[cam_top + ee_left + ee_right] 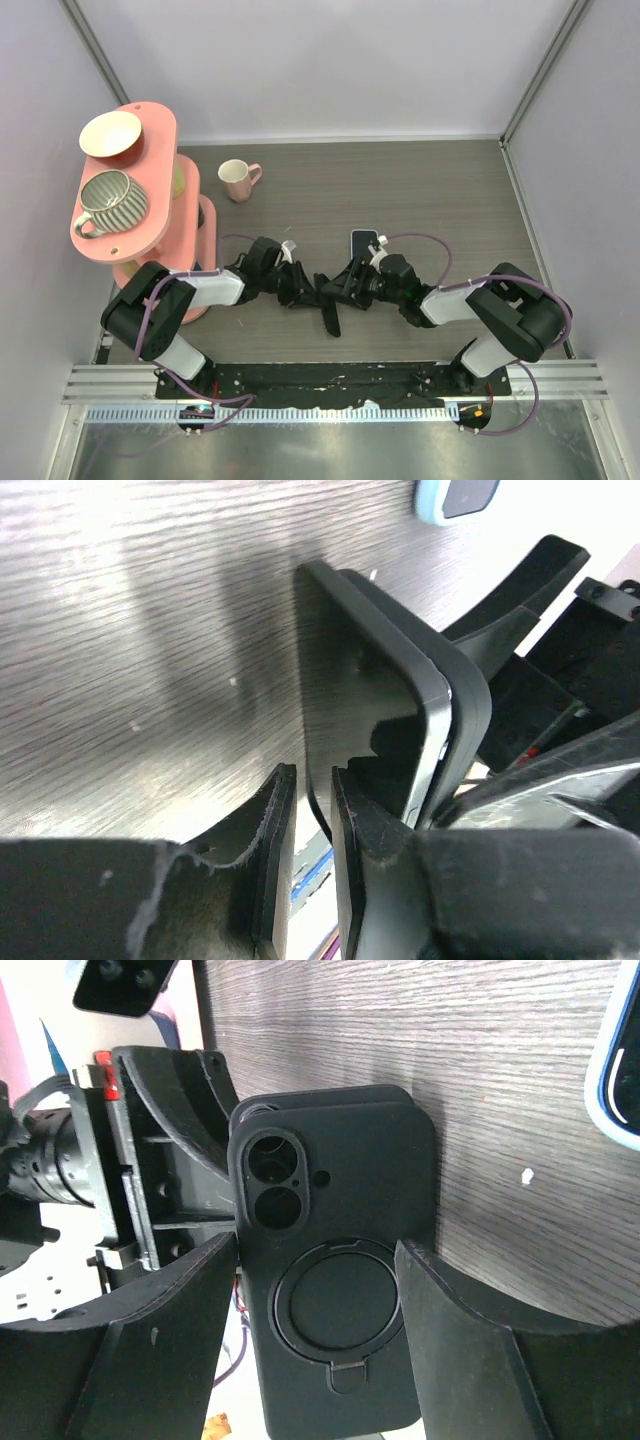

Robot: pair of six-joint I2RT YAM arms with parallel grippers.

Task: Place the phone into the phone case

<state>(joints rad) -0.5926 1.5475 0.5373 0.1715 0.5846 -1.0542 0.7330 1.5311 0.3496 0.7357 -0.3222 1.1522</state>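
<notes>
The black phone case [330,312] is held up off the table between my two grippers at the near middle. My right gripper [348,288] is part open at the case's back; the right wrist view shows its back [335,1260] with the two-hole camera cutout and a ring holder. My left gripper [300,290] pinches the case's edge [318,780], with the open inner side [370,700] facing it. The light-blue phone [364,243] lies screen up on the table just beyond the grippers. Its corner also shows in the left wrist view [455,498] and the right wrist view [620,1070].
A pink two-tier stand [150,235] stands at the left with a cream bowl [110,133] and a striped cup [110,195] on it. A pink mug [238,180] stands on the table behind the left arm. Walls close in both sides.
</notes>
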